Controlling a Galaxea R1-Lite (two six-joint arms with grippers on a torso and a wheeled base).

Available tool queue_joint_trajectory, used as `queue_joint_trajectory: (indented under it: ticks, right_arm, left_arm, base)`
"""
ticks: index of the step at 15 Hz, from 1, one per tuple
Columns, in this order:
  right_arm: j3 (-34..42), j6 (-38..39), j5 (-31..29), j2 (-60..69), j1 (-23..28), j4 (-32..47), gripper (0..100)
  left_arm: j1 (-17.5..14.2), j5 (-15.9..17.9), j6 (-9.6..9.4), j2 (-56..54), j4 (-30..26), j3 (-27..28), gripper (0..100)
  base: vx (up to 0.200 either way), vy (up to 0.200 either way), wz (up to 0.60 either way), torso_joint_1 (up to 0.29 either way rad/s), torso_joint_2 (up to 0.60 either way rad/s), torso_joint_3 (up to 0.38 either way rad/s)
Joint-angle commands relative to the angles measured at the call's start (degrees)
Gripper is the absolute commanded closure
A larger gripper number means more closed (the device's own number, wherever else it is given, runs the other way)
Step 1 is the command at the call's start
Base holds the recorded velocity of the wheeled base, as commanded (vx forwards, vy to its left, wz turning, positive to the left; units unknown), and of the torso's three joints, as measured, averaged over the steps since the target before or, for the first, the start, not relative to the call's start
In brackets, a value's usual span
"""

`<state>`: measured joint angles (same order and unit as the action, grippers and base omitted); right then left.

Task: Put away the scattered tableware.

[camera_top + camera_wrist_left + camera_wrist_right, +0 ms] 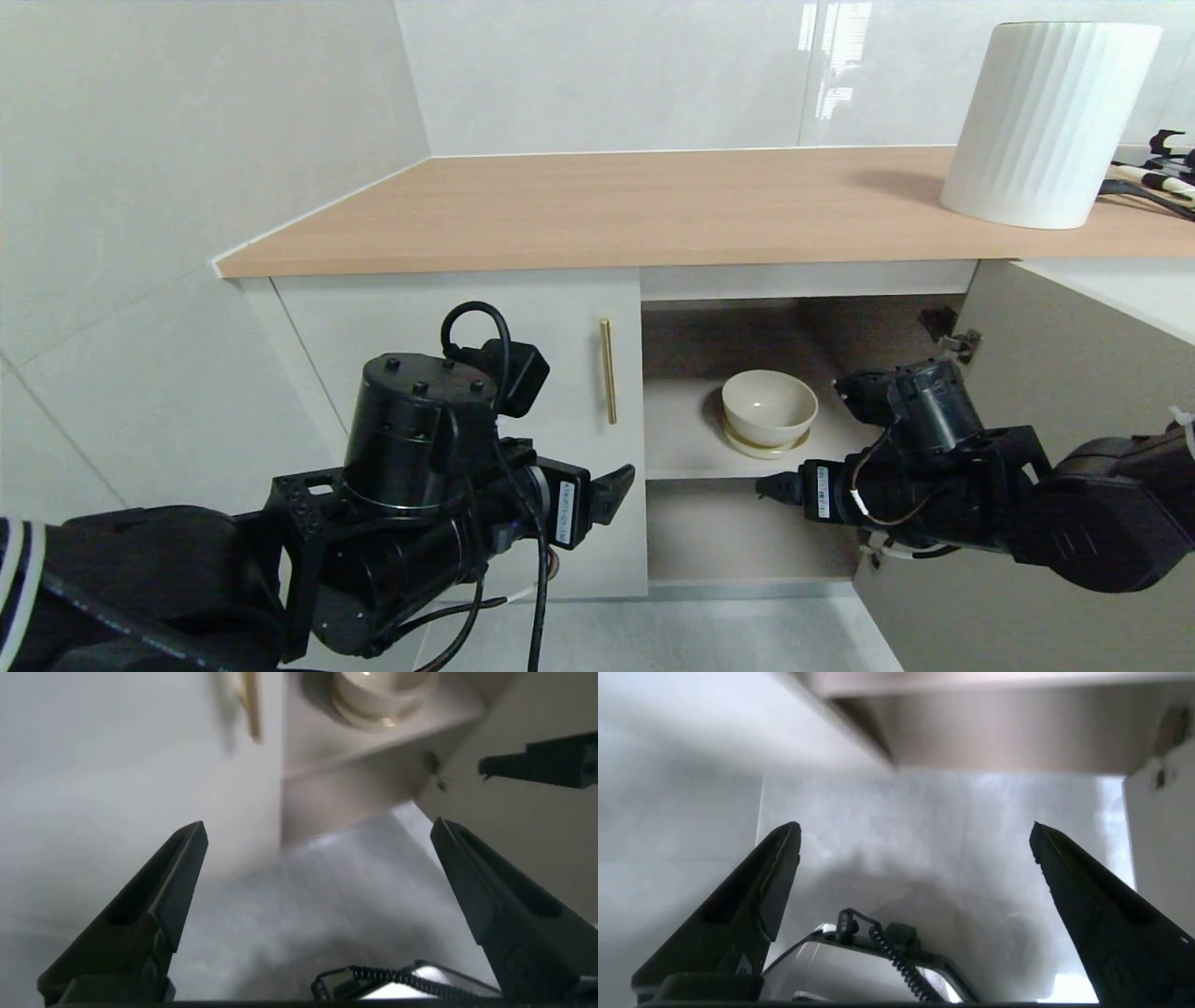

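Note:
A cream bowl (767, 407) sits on a gold-rimmed saucer on the upper shelf (681, 448) of the open cabinet. It also appears in the left wrist view as the bowl (378, 691). My left gripper (611, 493) hangs in front of the closed cabinet door, below and left of the bowl. In its own view the left gripper (318, 831) is open with nothing between its fingers. My right gripper (773, 486) is just in front of the shelf edge, below the bowl. The right gripper (913, 831) is open and holds nothing, facing the floor.
A white ribbed container (1050, 121) stands on the wooden counter (607, 205), with dark-handled utensils (1158, 177) at the far right. The cabinet's right door (1036, 448) is swung open beside my right arm. The left door carries a gold handle (607, 371). The lower compartment (738, 532) has room.

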<state>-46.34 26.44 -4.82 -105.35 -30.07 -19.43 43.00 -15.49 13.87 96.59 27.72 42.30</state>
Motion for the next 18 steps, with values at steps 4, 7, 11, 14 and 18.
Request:
queue_joint_trajectory:
  ticks: [4, 7, 11, 14, 18]
  right_arm:
    - [0.55, 0.01, -0.02, -0.03, -1.21, 0.01, 0]
    - [0.55, 0.01, 0.07, -0.29, -1.21, 0.01, 0]
    - [0.37, 0.01, -0.02, -1.96, -1.21, -0.08, 0]
    - [0.63, -0.07, -0.11, -1.79, -1.21, -0.08, 0]
    - [9.25, -0.69, 0.51, 6.21, -1.21, 2.38, 0]
  left_arm:
    - [-0.02, -0.06, 0.01, 0.62, 0.14, -0.03, 0]
    - [0.07, 0.03, 0.01, 0.71, 0.14, -0.03, 0]
    - [0.07, -0.06, 0.01, 0.71, 0.05, -0.03, 0]
    - [0.07, -0.06, -0.16, 0.8, 0.05, -0.2, 0]
    - [-1.07, 0.03, -0.16, 0.88, 0.05, -0.2, 0]
  base:
    - [-0.2, 0.0, 0.0, 0.001, 0.0, 0.004]
    - [-0.2, 0.0, 0.0, 0.004, 0.0, 0.002]
    - [-0.2, 0.0, 0.0, 0.0, 0.0, 0.0]
    - [-0.067, 0.0, 0.0, 0.002, 0.0, 0.001]
    - [0.0, 0.0, 0.0, 0.0, 0.0, 0.0]
